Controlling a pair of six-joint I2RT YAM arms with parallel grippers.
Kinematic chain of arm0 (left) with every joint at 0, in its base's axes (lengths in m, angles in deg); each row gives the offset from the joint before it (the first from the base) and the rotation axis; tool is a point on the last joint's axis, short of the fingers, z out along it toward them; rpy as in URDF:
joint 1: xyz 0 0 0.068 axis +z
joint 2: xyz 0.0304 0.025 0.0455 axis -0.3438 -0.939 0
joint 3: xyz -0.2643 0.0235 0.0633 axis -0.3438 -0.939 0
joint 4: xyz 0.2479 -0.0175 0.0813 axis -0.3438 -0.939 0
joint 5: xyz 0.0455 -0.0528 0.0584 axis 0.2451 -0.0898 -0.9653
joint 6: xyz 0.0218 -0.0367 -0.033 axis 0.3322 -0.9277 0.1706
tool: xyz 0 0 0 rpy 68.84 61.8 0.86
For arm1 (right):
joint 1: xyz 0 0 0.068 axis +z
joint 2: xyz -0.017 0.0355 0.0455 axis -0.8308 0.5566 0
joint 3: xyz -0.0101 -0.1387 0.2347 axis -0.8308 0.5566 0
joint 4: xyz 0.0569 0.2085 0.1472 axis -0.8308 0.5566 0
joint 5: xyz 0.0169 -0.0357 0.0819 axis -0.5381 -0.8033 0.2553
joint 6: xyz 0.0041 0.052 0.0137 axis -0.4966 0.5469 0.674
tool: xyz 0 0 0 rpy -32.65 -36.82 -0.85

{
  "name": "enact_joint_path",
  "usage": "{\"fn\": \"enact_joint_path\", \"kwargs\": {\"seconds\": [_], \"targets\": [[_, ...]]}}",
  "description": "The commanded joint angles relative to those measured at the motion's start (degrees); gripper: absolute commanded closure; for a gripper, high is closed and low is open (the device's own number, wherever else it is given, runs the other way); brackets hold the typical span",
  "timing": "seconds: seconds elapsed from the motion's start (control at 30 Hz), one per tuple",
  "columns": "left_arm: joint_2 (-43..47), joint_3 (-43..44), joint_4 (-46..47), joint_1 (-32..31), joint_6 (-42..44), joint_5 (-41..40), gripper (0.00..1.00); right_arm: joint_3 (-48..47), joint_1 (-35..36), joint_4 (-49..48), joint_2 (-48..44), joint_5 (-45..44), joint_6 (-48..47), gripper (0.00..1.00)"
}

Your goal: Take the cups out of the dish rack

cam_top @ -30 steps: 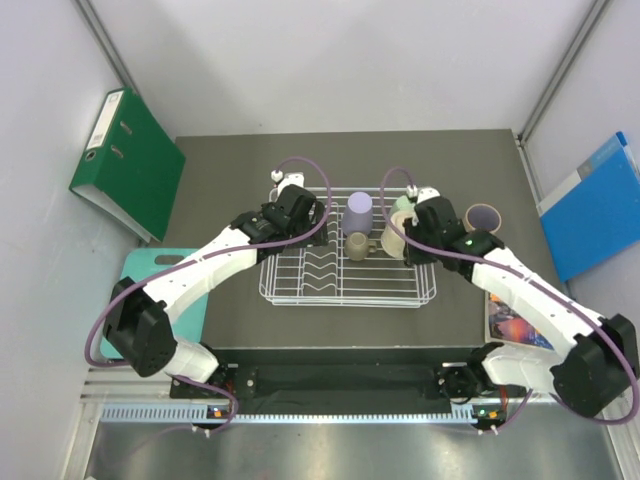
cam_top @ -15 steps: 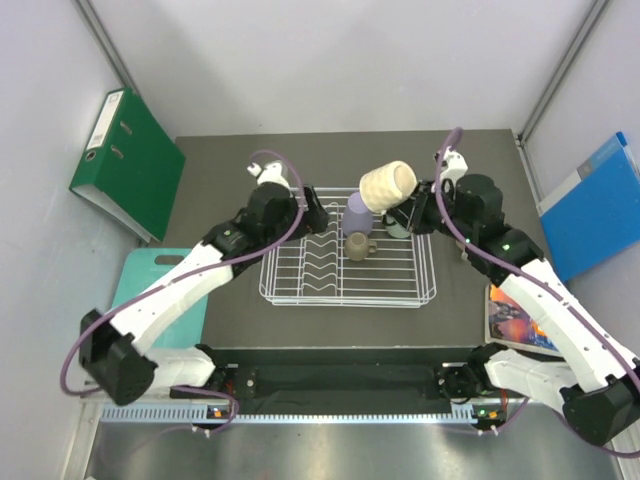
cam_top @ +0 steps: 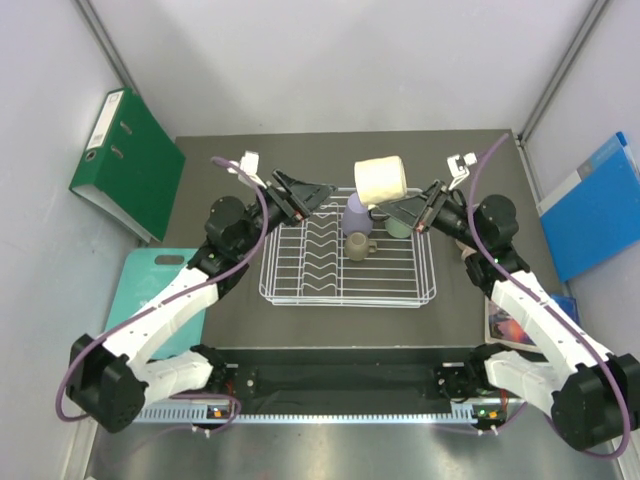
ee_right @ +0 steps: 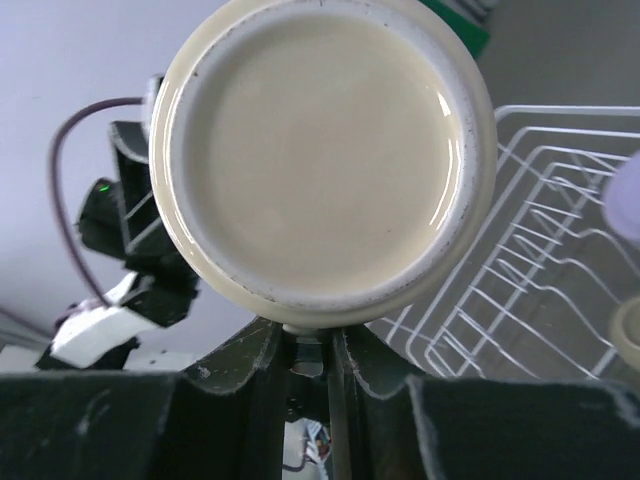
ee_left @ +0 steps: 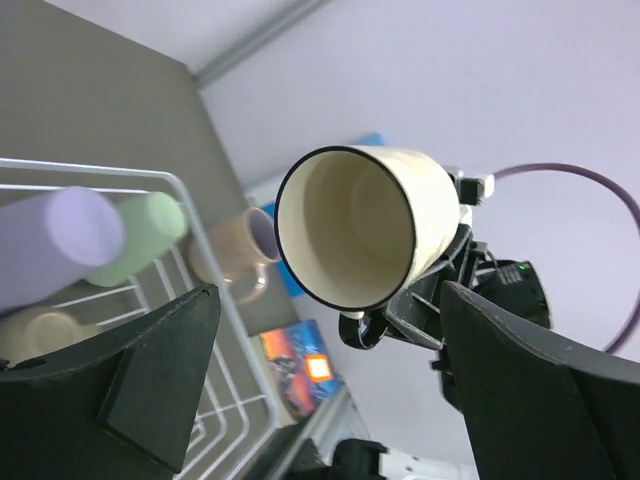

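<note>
Cream mug [cam_top: 381, 180] is aloft over the far rim of the dish rack [cam_top: 300, 262], lying on its side. Its long axis runs left to right across the table [cam_top: 220, 160]. The mouth points left at the left pincer [cam_top: 312, 192] and the base points right. The handle hangs underneath.

Right pincer [ee_right: 305, 345] is closed on that handle; from the right wrist only the mug's round glazed base shows above the fingers. Left pincer is spread wide and holds nothing, level with the mug's mouth and apart from it.

In the rack's far right part are a lavender tumbler [cam_top: 356, 213], a small olive-tan mug [cam_top: 358, 246] just in front of it, and a mint-green cup [cam_top: 397, 226] partly hidden under the right arm. The left wrist view shows a pinkish cup with a purple inside [ee_left: 235, 260] past the rack's edge.

The table is dark grey and matte, with plain pale walls around. A green binder [cam_top: 128, 160] leans on the left wall, a blue folder [cam_top: 595, 205] on the right. A teal board [cam_top: 150, 275] lies near left, a colourful booklet [cam_top: 510, 325] near right.
</note>
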Motion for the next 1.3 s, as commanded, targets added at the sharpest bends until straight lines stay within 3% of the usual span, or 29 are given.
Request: {"fn": "enact_joint_path", "kwargs": {"seconds": [0.0, 0.17, 0.27, 0.73, 0.9, 1.13, 1.27], "targets": [[-3.99, 0.79, 15.24, 0.13, -5.29, 8.91, 0.07, -1.87, -0.18, -17.64, -1.29, 5.83, 5.42, 1.00], [-9.27, 2.63, 23.95, -0.05, -10.56, 12.53, 0.23, -1.96, 0.17, -15.55, -1.64, 6.62, 4.20, 1.00], [-10.60, 4.12, 26.34, -0.75, -11.27, 13.67, 0.25, -1.70, 0.52, -15.10, -1.81, 6.97, 3.93, 1.00], [-7.70, 5.54, 22.65, -2.33, -8.38, 12.10, 0.11, -1.26, 1.58, -13.07, -0.76, 6.45, 2.08, 1.00], [-3.40, 4.83, 13.88, -2.25, -3.19, 7.62, 0.01, -1.87, 1.58, -14.48, -1.72, 5.57, 2.61, 1.00], [0.12, 4.83, 5.77, -2.25, -0.29, 2.34, 0.01, 1.02, 0.97, -17.20, -3.31, 3.99, 4.10, 1.00], [-1.89, 5.97, 7.78, -2.33, -0.90, 7.50, 0.02, 1.55, 1.14, -18.86, -1.47, 4.69, 5.32, 1.00]]}}
